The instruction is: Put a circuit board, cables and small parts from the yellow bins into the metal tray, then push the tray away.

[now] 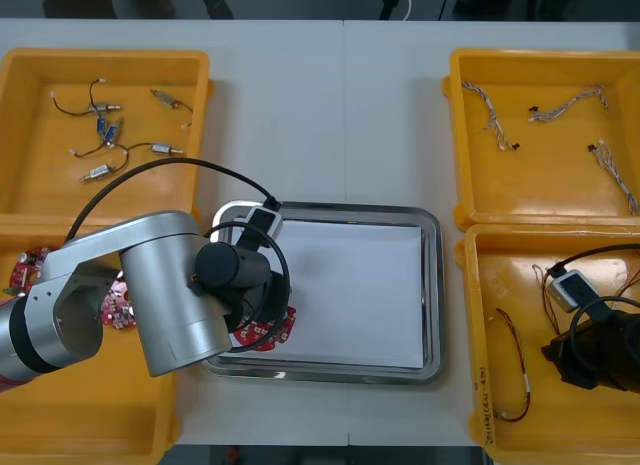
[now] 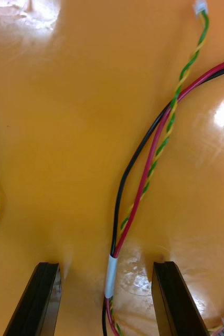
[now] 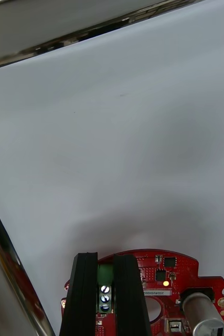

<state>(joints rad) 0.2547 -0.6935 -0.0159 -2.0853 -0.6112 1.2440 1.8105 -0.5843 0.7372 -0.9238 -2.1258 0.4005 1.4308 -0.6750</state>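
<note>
From above, the left gripper hangs at the tray's seven o'clock corner with the red board, while the right gripper sits in the near right bin, at four o'clock from the tray. On the right wrist, the fingers stand apart, empty, and the cable runs lengthwise through their gap, so a squeeze should catch it. On the left wrist, the fingers clamp the board's green block over the tray's white floor.
</note>
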